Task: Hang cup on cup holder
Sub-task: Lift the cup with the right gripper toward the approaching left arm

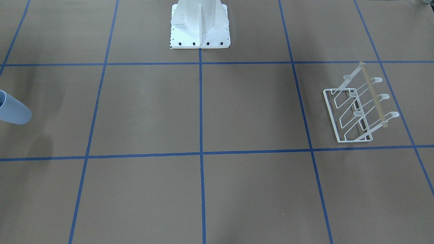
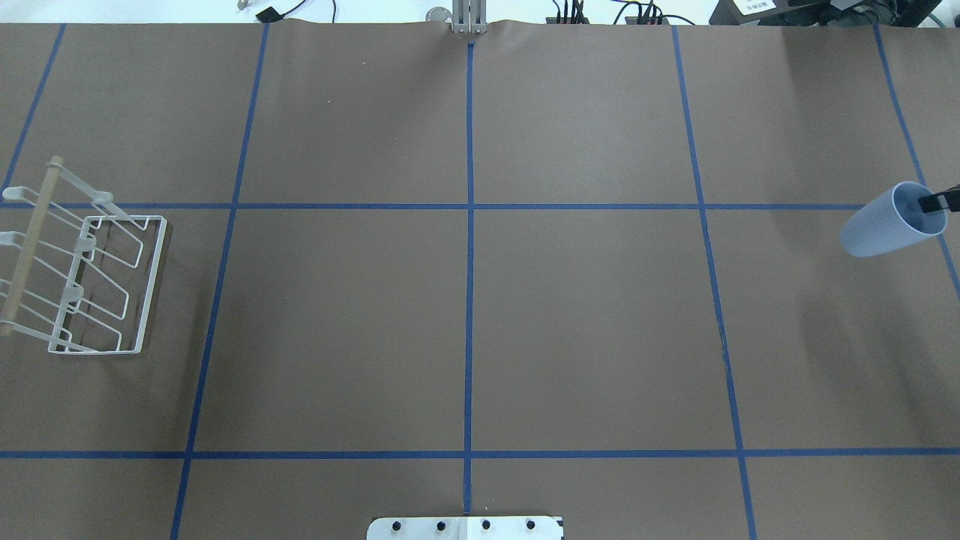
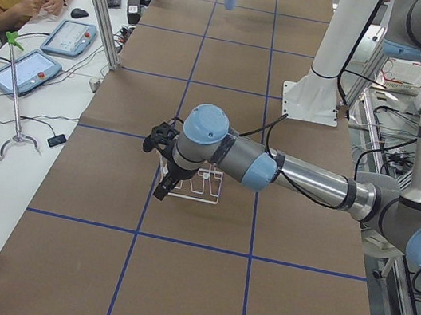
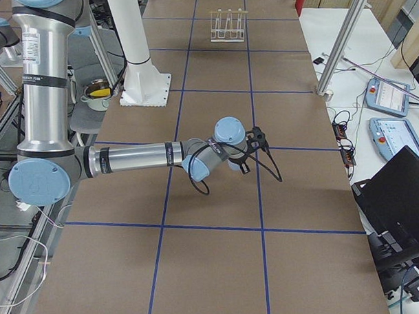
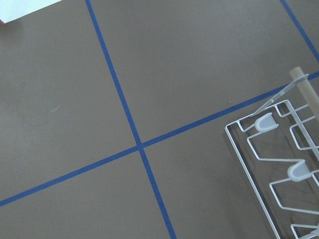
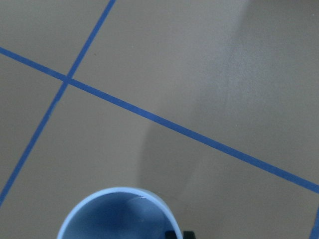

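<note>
The pale blue cup [image 2: 889, 221] is pinched at its rim by the right gripper [image 2: 937, 201], one finger inside the mouth, likely for a firm carrying hold. It is held mouth-up at the table's right end, well apart from the wire cup holder [image 2: 82, 277]. That finger is shown only overhead and at the wrist; the left gripper [image 3: 161, 173], seen only side-on near the holder, cannot be judged spread or closed.
</note>
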Motion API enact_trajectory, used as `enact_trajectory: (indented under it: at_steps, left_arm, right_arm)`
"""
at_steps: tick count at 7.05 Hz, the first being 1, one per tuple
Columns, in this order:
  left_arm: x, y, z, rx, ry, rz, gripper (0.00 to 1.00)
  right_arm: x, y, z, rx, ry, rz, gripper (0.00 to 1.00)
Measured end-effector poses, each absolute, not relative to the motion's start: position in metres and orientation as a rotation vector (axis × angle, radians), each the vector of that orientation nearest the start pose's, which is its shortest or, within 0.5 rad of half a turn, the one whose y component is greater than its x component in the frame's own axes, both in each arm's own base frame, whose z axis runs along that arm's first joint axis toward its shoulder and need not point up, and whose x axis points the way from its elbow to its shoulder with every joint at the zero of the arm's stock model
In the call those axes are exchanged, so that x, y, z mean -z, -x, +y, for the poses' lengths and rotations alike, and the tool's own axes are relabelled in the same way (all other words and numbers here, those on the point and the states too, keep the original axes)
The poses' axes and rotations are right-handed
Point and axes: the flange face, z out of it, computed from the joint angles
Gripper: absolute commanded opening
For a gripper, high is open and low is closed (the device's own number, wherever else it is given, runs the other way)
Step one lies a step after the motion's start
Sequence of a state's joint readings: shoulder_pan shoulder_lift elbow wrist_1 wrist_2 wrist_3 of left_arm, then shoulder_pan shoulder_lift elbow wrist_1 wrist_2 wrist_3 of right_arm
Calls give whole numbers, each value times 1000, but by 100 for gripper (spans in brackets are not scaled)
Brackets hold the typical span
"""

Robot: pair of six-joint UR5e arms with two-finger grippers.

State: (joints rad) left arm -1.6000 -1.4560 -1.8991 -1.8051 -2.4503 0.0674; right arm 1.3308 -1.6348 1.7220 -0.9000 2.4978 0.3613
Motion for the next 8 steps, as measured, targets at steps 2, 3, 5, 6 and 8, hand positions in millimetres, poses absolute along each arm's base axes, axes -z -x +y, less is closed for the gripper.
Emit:
enact_trajectory:
  at_steps: [2,3,5,6,8]
  left_arm:
    - [-466,60,-455,-126,-520,1012,99]
    - [-444,51,-450,-74,-535,1106,99]
    - [-406,20,-442,-2,-525,1257,96]
    - [-389,2,-440,24,-516,1318,96]
    - [-353,-44,-438,77,-509,1458,96]
  right_arm:
    - [-478,68,-482,176,-411,-1201,0]
    - [-456,69,-480,129,-407,-1277,0]
    - [-417,69,-471,28,-398,-1421,0]
    - [-404,69,-465,2,-397,-1480,0]
    - [-384,72,-456,-23,-400,-1578,0]
